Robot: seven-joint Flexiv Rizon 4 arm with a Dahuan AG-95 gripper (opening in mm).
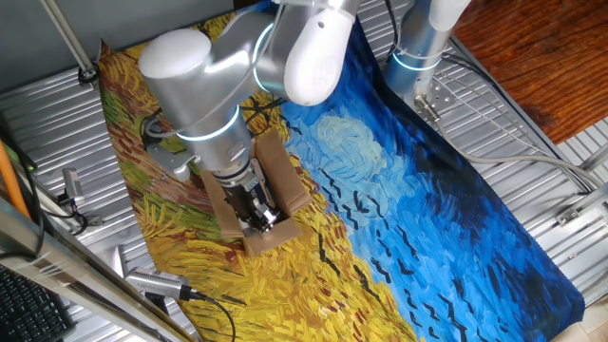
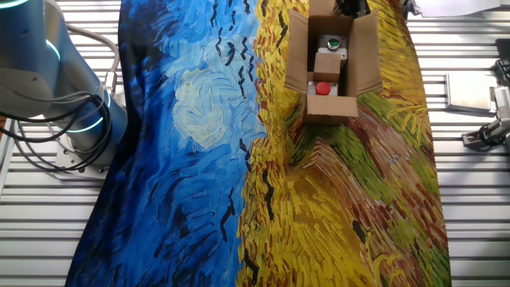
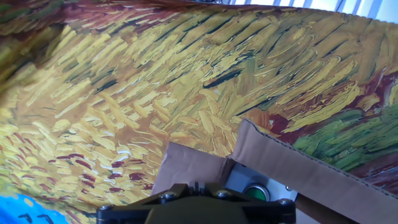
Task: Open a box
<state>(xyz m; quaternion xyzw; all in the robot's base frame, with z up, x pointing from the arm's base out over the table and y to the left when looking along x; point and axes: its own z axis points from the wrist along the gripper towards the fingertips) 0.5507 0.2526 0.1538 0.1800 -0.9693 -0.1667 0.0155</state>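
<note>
The box [image 2: 331, 60], a small elongated brown cardboard carton, lies on the yellow wheat-field half of a painted cloth [image 2: 191, 159], close to the line where the yellow meets the swirling blue. Its 4 flaps are folded outward, so the top stands open. Inside the box sit 2 pale grey units, one with a green button [image 2: 334, 41] at one end and one with a red button [image 2: 323, 88] at the other. The end flap beside the red button sticks outward above the cloth, and the 2 long side flaps stand up at an angle.

In one fixed view the gripper [image 1: 258, 215] hangs directly over the box, its dark fingers pointing down into the opening between the long flaps. The silver-white arm [image 1: 204, 81] rises behind the box and hides much of it. In the hand view the gripper body fills the bottom edge, with a box flap and the green button just past it. The fingers are closed.

Around the box, beyond the cloth, runs a ribbed metal table [image 2: 470, 183]. The arm's base [image 2: 72, 119] with black cables stands on the blue side, well apart from the box.
</note>
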